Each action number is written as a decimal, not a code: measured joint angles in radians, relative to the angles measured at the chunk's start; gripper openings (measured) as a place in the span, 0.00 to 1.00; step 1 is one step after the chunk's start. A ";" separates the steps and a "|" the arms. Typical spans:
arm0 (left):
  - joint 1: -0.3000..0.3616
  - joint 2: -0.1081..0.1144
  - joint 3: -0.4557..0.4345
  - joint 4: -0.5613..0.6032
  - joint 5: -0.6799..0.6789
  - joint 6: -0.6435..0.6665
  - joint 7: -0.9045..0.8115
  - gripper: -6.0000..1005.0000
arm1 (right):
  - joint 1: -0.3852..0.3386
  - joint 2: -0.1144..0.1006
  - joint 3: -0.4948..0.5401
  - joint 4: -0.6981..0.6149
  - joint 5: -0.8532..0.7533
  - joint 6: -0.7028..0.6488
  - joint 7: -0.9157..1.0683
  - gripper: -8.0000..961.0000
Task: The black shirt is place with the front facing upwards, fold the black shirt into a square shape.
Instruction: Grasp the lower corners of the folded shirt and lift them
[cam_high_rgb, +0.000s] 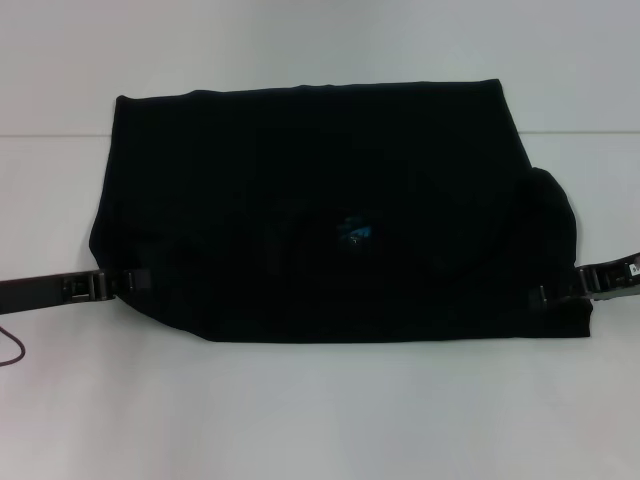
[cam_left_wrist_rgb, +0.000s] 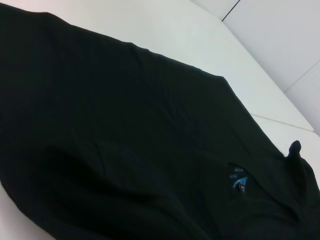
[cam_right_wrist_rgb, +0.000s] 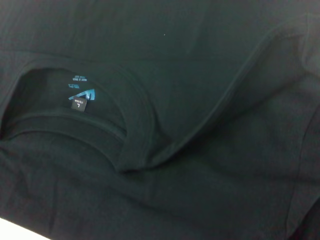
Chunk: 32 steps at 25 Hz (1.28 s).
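low, left gripper (cam_high_rgb: 133, 281) and right gripper (cam_high_rgb: 545, 294) at black shirt (cam_high_rgb: 320, 200) edges

I see the plain black shirt (cam_high_rgb: 300, 200), its small blue neck tag (cam_high_rgb: 354, 231), on my white counter (cam_high_rgb: 320, 420), both claws black

Inside the round collar of the plain black fabric shirt (cam_right_wrist_rgb: 210, 100), a small black size tag (cam_right_wrist_rgb: 80, 105) reads "L". The blue printed neck label (cam_right_wrist_rgb: 80, 90) above it carries lettering too small to read.
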 joint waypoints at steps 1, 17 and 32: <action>0.000 0.000 0.000 0.000 0.000 0.000 0.000 0.01 | 0.001 0.000 0.000 0.001 0.000 0.000 0.000 0.75; 0.000 0.001 -0.003 0.000 0.001 0.001 0.002 0.01 | 0.004 0.000 -0.028 0.007 -0.001 -0.002 0.004 0.75; 0.000 0.002 -0.003 0.000 0.001 0.002 0.004 0.01 | 0.002 -0.004 -0.032 -0.001 -0.001 -0.003 0.011 0.09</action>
